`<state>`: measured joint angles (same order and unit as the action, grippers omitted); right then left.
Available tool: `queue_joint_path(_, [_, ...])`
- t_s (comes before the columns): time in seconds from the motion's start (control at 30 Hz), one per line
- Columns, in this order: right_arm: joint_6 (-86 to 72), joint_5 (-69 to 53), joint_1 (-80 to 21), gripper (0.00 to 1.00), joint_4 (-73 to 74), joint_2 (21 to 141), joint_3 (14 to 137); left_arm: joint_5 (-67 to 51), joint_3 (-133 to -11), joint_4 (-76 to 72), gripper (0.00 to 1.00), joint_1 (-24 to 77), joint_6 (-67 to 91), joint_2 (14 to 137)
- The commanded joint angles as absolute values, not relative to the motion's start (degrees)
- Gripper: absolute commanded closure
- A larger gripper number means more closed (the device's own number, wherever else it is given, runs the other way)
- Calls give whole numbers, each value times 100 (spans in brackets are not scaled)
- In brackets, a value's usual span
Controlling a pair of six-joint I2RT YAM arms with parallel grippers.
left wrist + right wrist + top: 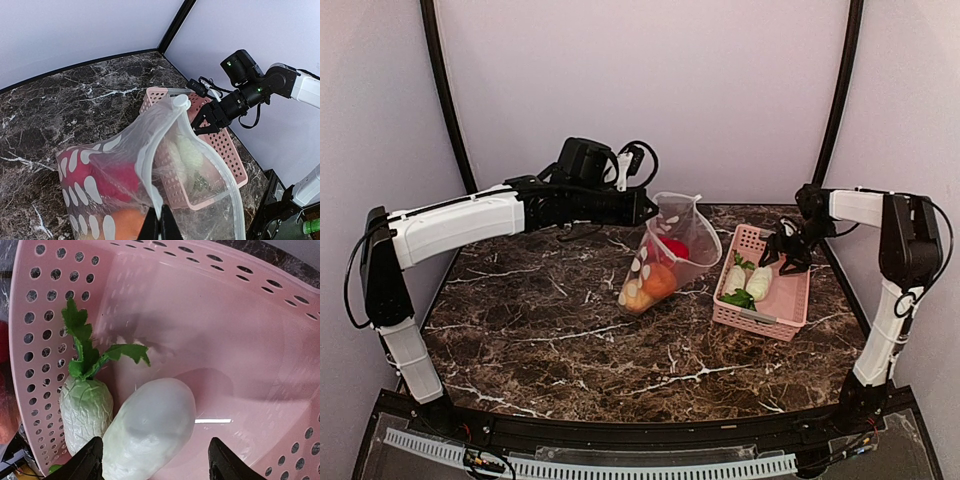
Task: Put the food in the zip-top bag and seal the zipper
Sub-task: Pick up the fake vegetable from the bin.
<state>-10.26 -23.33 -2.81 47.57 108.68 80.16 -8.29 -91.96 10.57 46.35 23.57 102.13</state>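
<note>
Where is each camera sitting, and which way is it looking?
Top external: above and behind the arms, facing the table; left arm, right arm, zip-top bag and pink basket show.
Left wrist: on the left arm, looking across the bag toward the basket; left end effector pinches the bag.
Right wrist: over the basket, looking down at two radishes; right end effector open.
Shared: all three show the basket.

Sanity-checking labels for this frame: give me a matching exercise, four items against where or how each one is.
1. white radishes
2. orange piece
3. left gripper
4. right gripper

A. open, over the pink basket
B. inside the zip-top bag
C. lying in the pink basket
D. shut on the zip-top bag's rim

Pairs: 1-C, 2-B, 3-D, 4-A
</note>
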Motion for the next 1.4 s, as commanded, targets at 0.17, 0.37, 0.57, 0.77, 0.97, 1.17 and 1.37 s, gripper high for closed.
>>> queue_joint_path(0.17, [-1133, -2298, -424, 32, 4705, 11358, 8445, -744, -8903, 884, 99, 4623, 2438, 9944])
queue_joint_path(0.37, [-1130, -2319, -596, 33, 4741, 11486, 8489, -776, -8866, 793, 99, 4621, 2529, 9960])
queue_joint_path(0.57, [-1073, -2237, -762, 34, 4746, 11464, 8427, -784, -8807, 720, 99, 4622, 2590, 9942])
queue_joint_path(0.77, [-982, -2151, -764, 44, 4730, 11423, 8431, -795, -8733, 647, 99, 4618, 2599, 9926])
queue_joint_path(0.97, [-928, -2208, -765, 44, 4715, 11489, 8341, -821, -8669, 607, 99, 4621, 2619, 9914])
queue_joint_path(1.17, [-899, -2270, -773, 42, 4778, 11642, 8418, -840, -8657, 606, 99, 4616, 2619, 9923])
queue_joint_path(1.37, [-845, -2204, -791, 54, 4789, 11657, 8443, -815, -8624, 600, 99, 4616, 2604, 9899])
